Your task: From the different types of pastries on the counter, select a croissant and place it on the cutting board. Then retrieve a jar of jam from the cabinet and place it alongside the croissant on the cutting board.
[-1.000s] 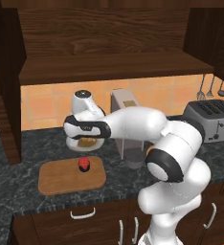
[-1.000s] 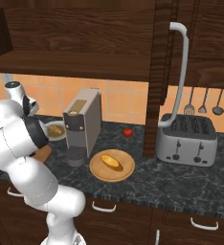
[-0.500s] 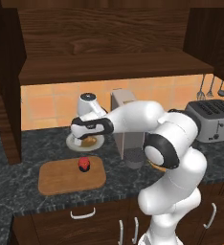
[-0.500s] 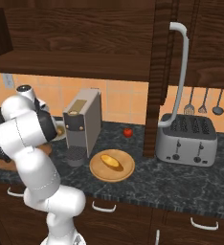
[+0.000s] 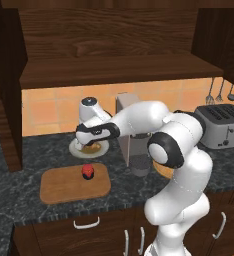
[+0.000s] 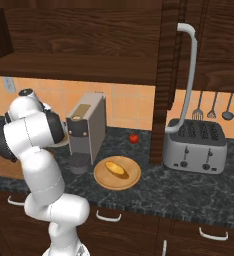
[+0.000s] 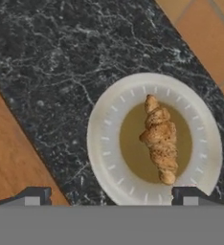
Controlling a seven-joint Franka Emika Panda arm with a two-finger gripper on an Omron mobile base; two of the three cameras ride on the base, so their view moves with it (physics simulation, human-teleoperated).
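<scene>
1. The pincer (image 7: 111,194) was seen spread wide and released, with nothing between its tips, hovering above a white plate (image 7: 109,143).
2. On that plate the croissant (image 7: 160,139) was found lying lengthwise in the tan centre, lumpy and golden-brown, untouched by either fingertip.
3. In the left base view the white plate (image 5: 74,148) was set toward the back edge of the counter (image 5: 19,195), close to the tiled wall, and was partly covered by the pincer (image 5: 84,145).
4. The cutting board (image 5: 64,187) was laid nearer the front edge of the counter, just beside the plate, and the jar of jam (image 5: 87,171) was already stood on it, toward its back edge.
5. From the right base view, a smooth yellow-orange pastry (image 6: 117,169) was spotted on a round tan plate (image 6: 104,180), near the front edge of the counter (image 6: 189,192).
6. A coffee machine (image 6: 87,127) was placed just left of that tan plate, and a small red fruit (image 6: 133,138) was noted by the back wall.
</scene>
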